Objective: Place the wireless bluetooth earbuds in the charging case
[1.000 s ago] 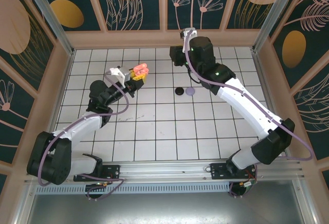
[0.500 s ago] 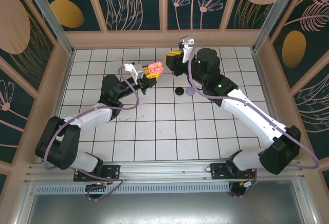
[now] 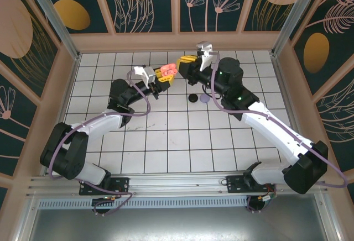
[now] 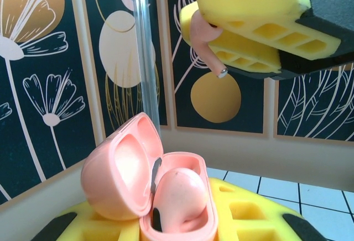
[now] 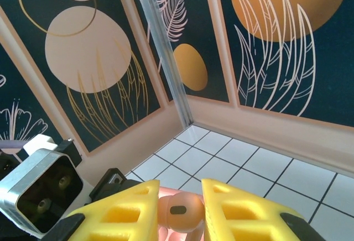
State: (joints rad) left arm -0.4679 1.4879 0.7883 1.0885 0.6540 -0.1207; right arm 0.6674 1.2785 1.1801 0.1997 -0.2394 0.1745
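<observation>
**Left wrist view: a salmon-orange stemmed plastic earbud (image 4: 206, 42) hangs above the open salmon-pink plastic charging case (image 4: 113, 177)**

In the top external view the two arms meet at the upper middle of the frame. The left gripper (image 3: 165, 75) is clamped on the case base with its yellow pads (image 4: 243, 219). The lid is hinged back to the left, and a second salmon earbud (image 4: 180, 197) lies in one well. The right gripper (image 3: 182, 63) pinches the loose earbud by its bulb at the upper right of the left wrist frame. Its stem and silver tip point down, apart from the case. In the right wrist view that bulb (image 5: 178, 210) sits between the yellow fingers (image 5: 127, 208) at bottom centre.

The earbud looks very light, rigid and glossy, so it could easily slip or twist in a pinch. Holding it by the bulb seems right, since that leaves the stem free to enter the empty well first. The case is a light hard shell, best held by the sides of its base so that the lid stays free.

A second ago the left gripper sat further left in the top frame and the right gripper faced the back wall, well apart from it. Half a second ago the two had turned toward each other. Now they are almost tip to tip, with both grips unchanged.
</observation>
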